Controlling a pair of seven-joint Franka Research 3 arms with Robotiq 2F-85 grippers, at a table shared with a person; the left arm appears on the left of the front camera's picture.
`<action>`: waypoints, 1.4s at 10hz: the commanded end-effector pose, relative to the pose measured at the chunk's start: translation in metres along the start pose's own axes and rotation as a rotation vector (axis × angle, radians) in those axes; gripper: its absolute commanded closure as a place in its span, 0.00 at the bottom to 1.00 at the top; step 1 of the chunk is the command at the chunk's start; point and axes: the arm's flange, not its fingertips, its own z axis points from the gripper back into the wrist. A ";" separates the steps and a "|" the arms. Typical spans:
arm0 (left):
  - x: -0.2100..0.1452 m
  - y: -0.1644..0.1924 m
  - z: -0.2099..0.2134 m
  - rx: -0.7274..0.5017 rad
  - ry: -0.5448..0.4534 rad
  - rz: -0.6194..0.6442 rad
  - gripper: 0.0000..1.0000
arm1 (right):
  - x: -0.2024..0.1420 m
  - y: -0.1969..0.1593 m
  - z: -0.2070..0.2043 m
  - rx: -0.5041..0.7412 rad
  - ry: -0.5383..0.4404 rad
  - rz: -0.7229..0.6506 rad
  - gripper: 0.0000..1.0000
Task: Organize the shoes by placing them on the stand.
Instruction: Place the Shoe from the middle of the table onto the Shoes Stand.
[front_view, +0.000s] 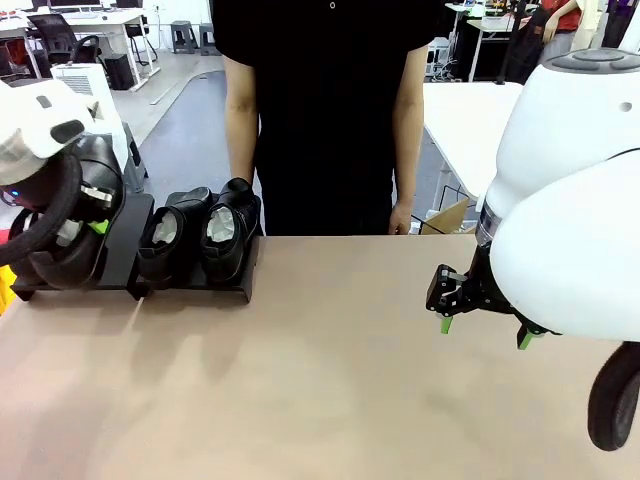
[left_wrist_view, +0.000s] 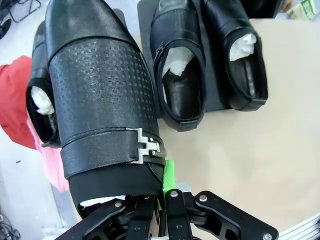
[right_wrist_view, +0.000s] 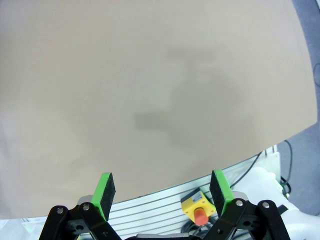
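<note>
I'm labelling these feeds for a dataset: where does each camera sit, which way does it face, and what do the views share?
Front view: between the arms, facing across the table to the person; right gripper shows.
Left wrist view: above the stand, looking down the left gripper, shut on a buckled shoe.
Right wrist view: looking down at bare tabletop past open green pads.
Shared: the front and left wrist views both show the shoe pair on the stand.

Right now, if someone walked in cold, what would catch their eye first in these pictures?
Probably the big textured shoe with a metal buckle held in the left end effector, over the left part of the stand. Next, the two paper-stuffed shoes side by side on the stand's right platform. The right end effector is open above bare table.
</note>
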 end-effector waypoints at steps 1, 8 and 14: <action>0.027 0.024 -0.012 0.052 -0.001 -0.066 1.00 | 0.005 0.000 0.005 -0.003 0.001 0.022 0.00; 0.083 0.067 -0.089 -0.079 0.024 0.015 1.00 | 0.005 0.000 0.005 -0.003 0.001 0.022 0.00; 0.085 0.066 -0.131 -0.052 0.076 0.035 1.00 | 0.005 0.000 0.005 -0.003 0.001 0.022 0.00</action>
